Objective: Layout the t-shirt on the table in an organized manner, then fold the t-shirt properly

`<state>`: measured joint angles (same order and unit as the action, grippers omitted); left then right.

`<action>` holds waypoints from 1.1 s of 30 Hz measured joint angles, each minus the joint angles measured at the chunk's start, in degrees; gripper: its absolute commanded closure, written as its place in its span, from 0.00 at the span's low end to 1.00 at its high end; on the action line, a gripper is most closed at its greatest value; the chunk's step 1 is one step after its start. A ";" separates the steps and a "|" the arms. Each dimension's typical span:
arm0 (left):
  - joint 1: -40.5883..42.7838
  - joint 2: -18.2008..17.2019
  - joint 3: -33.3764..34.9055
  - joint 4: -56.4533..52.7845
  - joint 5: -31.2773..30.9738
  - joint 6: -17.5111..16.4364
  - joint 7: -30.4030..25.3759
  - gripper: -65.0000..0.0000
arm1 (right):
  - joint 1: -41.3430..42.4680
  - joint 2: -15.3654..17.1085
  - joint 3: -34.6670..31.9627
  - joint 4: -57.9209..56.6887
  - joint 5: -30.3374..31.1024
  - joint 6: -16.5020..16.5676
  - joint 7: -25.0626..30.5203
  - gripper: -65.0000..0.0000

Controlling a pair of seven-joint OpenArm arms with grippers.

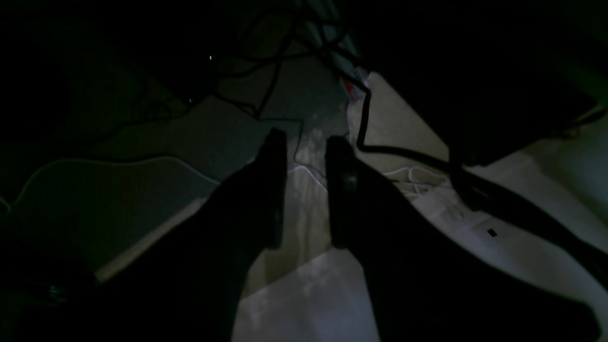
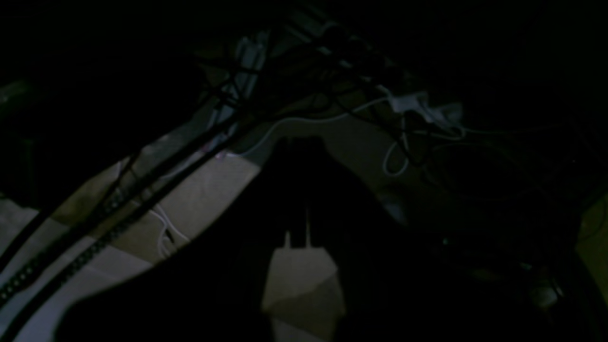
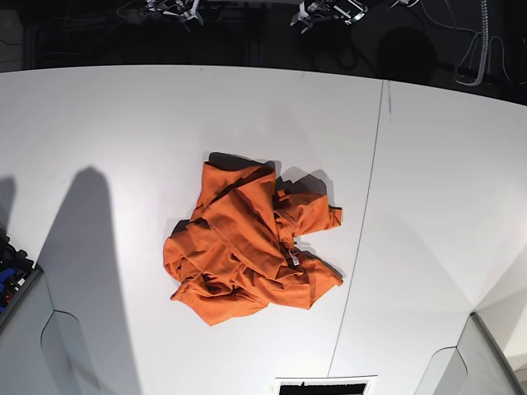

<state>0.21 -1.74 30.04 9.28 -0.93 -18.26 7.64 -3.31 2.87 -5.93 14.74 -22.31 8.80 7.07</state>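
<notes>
The orange t-shirt (image 3: 247, 247) lies crumpled in a heap near the middle of the white table (image 3: 107, 123), with its small white tag (image 3: 293, 259) showing on the right side. No gripper is over the table in the base view. In the dark left wrist view my left gripper (image 1: 306, 142) hangs off the table above the floor, its fingers apart and empty. In the dark right wrist view my right gripper (image 2: 302, 142) is also off the table, with fingers together and nothing between them. The shirt shows in neither wrist view.
A thin dark seam (image 3: 370, 173) runs down the table to the right of the shirt. Black cables (image 1: 380, 149) and white cables (image 2: 403, 102) lie on the floor under both wrists. A dark object (image 3: 10, 267) sits at the table's left edge. A dark slot (image 3: 321, 387) sits at the front edge.
</notes>
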 measured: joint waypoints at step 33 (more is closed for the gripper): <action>-0.07 -0.22 0.02 0.00 4.13 0.02 1.40 0.78 | -0.02 0.00 0.00 0.04 0.00 0.00 0.00 1.00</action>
<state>0.14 -1.96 30.06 9.28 3.20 -18.24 9.04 -3.33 2.87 -5.93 14.79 -22.31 8.80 7.07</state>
